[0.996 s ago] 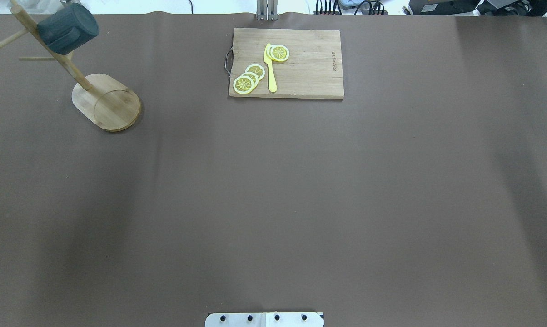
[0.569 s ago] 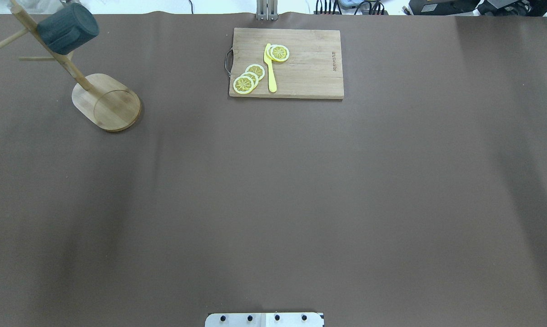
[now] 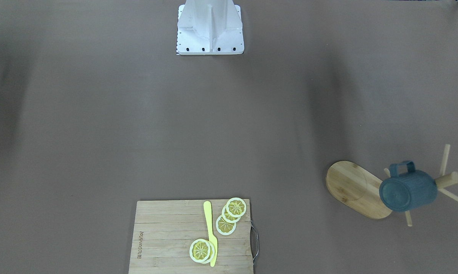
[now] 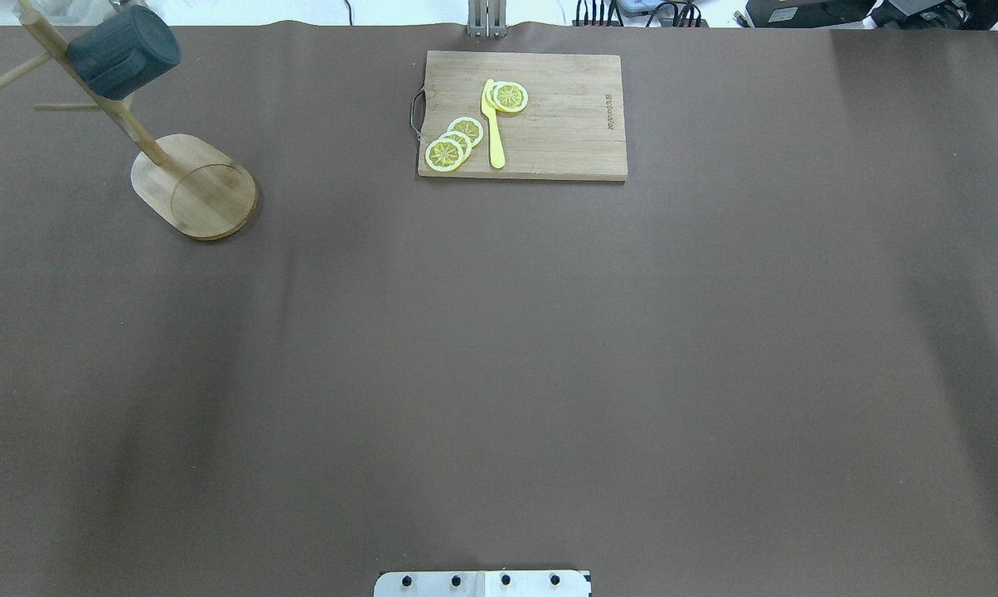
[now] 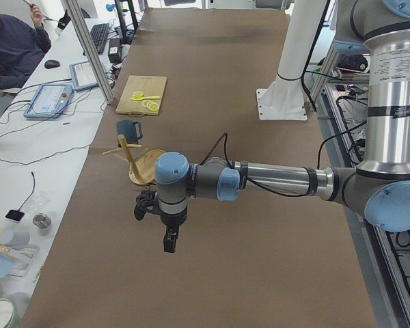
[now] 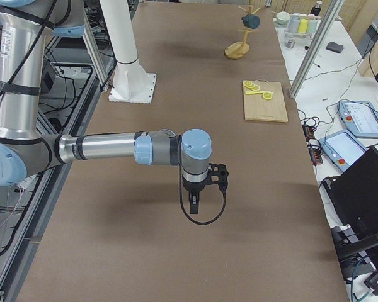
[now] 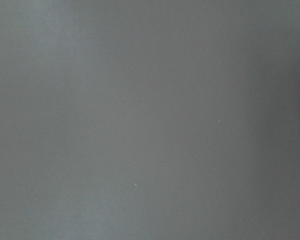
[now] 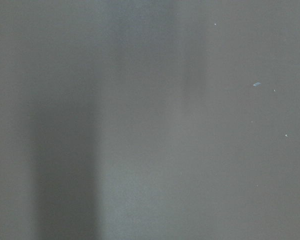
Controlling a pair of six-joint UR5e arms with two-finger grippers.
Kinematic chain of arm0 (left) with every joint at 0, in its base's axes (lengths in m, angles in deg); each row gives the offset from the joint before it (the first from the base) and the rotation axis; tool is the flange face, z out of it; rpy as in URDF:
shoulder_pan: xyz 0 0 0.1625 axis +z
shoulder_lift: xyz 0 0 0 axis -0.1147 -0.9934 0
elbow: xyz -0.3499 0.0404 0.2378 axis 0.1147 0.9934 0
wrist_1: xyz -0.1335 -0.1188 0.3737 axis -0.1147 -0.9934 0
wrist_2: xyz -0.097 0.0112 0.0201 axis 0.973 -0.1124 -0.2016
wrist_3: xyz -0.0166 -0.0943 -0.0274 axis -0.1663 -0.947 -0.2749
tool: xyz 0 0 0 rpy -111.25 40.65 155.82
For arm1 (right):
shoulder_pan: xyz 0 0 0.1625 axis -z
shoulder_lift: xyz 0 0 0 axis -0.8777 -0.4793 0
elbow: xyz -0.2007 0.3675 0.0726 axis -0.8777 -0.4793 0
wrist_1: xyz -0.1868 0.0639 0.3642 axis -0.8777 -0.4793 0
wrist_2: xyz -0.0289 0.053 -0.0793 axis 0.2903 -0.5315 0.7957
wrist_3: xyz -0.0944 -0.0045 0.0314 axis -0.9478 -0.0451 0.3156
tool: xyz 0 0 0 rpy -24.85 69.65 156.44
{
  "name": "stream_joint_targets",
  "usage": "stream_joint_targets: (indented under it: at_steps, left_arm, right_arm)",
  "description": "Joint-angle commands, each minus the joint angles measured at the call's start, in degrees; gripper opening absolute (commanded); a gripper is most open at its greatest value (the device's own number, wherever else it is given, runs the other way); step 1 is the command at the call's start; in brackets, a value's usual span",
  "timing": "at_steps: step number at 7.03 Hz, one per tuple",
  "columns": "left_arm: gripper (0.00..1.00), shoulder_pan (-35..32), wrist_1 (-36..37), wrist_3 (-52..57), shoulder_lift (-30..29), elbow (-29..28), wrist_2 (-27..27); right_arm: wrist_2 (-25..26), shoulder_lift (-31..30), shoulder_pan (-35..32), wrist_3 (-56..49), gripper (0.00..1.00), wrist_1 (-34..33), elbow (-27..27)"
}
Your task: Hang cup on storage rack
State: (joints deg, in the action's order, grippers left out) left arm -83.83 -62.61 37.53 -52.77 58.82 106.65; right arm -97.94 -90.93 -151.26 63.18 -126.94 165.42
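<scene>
The blue-grey cup (image 4: 123, 51) hangs mouth-first on a peg of the bamboo storage rack (image 4: 194, 186) at the far left of the table. It also shows in the front-facing view (image 3: 407, 190), with the rack's oval base (image 3: 354, 188) beside it. No gripper touches it. My left gripper (image 5: 169, 240) hangs above bare table well short of the rack, seen only in the exterior left view. My right gripper (image 6: 194, 204) hangs above bare table, seen only in the exterior right view. I cannot tell whether either is open or shut. Both wrist views show only brown table cover.
A rectangular wooden cutting board (image 4: 565, 124) lies at the far middle, with lemon slices (image 4: 453, 143) and a yellow knife (image 4: 493, 124) on it. The robot's white base (image 3: 210, 26) stands at the near edge. An operator (image 5: 10, 44) sits beyond the table's far side.
</scene>
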Motion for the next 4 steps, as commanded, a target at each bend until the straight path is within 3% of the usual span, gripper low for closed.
stream_joint_targets:
  at_steps: [1,2,3,4]
  left_arm:
    - [0.99,0.0,-1.6,-0.3,1.3,0.6,-0.8]
    - [0.99,-0.1,-1.4,-0.5,1.7,0.4,4.7]
    - [0.99,-0.1,-0.8,-0.7,2.5,-0.2,16.0]
    - [0.99,-0.4,-1.0,-0.6,2.8,0.1,17.0]
  right_arm:
    - [0.9,-1.0,0.0,-0.2,1.0,0.0,0.0]
    - [1.5,-0.8,0.0,-0.2,1.0,0.0,0.0]
    - [1.7,-0.7,0.0,0.1,1.0,0.0,0.1]
    - [1.6,-0.8,0.0,0.4,1.0,0.0,0.4]
